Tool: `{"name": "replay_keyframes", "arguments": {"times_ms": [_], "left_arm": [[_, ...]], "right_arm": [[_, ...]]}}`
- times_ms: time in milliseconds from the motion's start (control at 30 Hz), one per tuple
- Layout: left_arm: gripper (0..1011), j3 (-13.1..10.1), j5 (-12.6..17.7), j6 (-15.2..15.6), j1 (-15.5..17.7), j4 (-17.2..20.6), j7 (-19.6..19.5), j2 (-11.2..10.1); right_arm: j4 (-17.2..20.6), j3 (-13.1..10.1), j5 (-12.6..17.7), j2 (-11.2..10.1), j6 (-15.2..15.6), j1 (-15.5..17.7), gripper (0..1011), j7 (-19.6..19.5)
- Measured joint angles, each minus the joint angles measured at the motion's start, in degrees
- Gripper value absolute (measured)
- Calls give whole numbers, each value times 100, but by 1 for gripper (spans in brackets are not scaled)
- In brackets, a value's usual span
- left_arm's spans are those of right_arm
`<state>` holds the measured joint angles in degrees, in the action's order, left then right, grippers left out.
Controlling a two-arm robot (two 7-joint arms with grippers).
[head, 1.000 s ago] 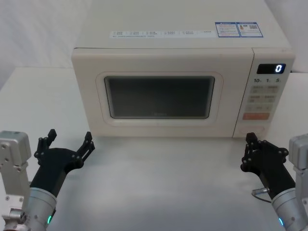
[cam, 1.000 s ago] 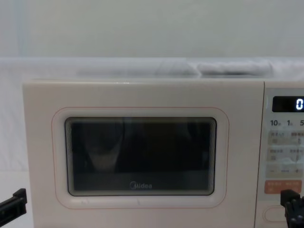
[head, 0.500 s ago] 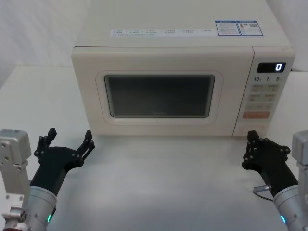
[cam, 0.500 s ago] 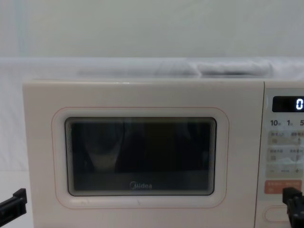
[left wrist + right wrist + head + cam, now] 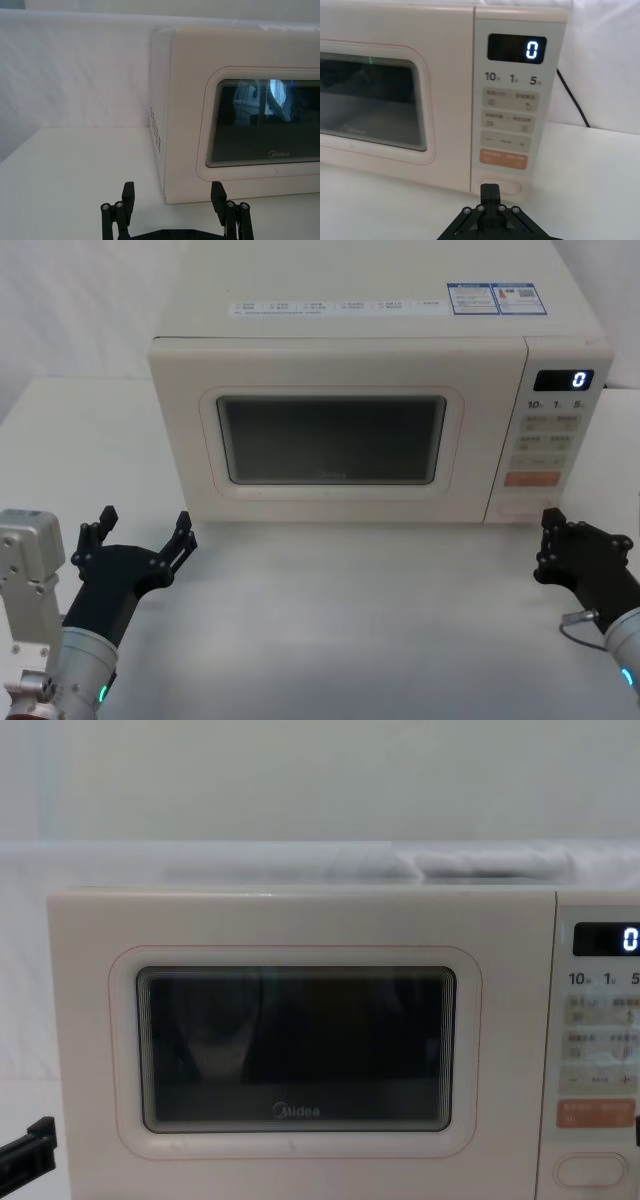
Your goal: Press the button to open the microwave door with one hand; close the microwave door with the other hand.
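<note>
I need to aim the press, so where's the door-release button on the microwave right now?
The button sits at the bottom of the keypad strip, right of the microwave door, just below the orange key; the right end effector hangs just before it.

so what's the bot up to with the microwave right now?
Nothing is pressed yet. The microwave door is shut. The right gripper, fingers closed, hovers just in front of the button at the foot of the keypad, not touching it. The left gripper waits open on the table side, in front of the door's left corner.
</note>
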<state>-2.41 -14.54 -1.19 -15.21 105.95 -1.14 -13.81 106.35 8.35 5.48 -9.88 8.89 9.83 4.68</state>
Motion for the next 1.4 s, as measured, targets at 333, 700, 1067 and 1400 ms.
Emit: {"name": "replay_keyframes", "arguments": {"times_ms": [333,700,1067,1400], "left_arm": [[1001,0,0,0,0,0,0,0],[1001,0,0,0,0,0,0,0],[1001,-1,0,0,0,0,0,0],[1001,0,0,0,0,0,0,0]], "right_arm": [[-320,-144,107,-49,413,-362,0,301],[-975,-60,190,-55,492,-794,0,514],[-1391,62,247,24,130,-1025,0,576],[-1702,146,320,50,-82,-1165,0,617]]}}
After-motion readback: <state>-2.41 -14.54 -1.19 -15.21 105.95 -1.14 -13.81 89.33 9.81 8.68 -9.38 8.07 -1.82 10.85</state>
